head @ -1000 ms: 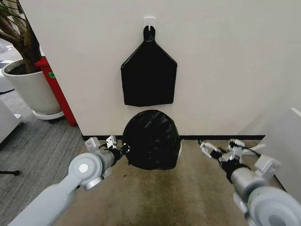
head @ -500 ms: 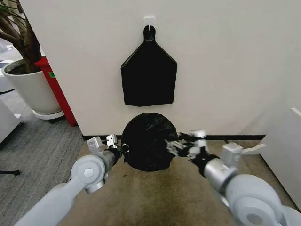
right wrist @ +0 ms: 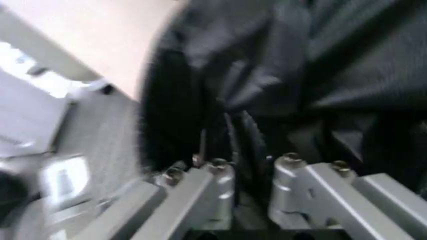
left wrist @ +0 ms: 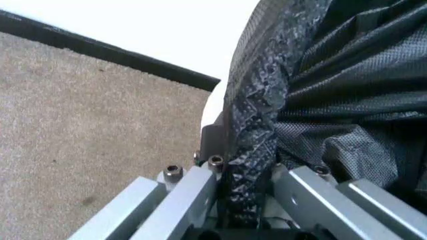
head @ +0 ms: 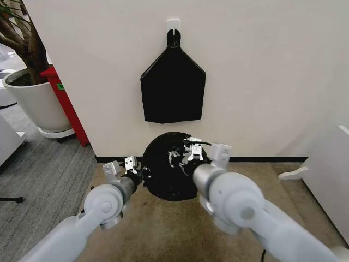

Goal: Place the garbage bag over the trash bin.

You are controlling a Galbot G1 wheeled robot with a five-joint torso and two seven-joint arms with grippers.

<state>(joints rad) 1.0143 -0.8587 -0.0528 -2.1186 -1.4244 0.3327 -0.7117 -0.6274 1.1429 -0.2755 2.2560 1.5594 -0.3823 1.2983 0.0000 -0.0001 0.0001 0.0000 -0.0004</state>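
Observation:
The garbage bag (head: 163,183) is draped over the trash bin, which stands on the floor against the wall. Its glossy black film lines the round opening and hides the bin in the head view. My left gripper (head: 143,174) is at the bin's left rim, shut on the folded bag edge (left wrist: 257,115). A cream sliver of the trash bin (left wrist: 209,111) shows beside that fold. My right gripper (head: 178,157) hovers over the bag-lined opening, fingers (right wrist: 220,180) close together against crinkled black film (right wrist: 300,60).
A flat black bundle (head: 173,90) hangs from a wall hook straight above the bin. A large white plant pot (head: 32,103) and a red panel (head: 65,103) stand at the far left. A white cabinet edge (head: 332,174) is at the right. Tan carpet lies in front.
My right arm has swung in from the right side and now reaches over the bin's opening. The left gripper has stayed at the left rim, holding the bag.

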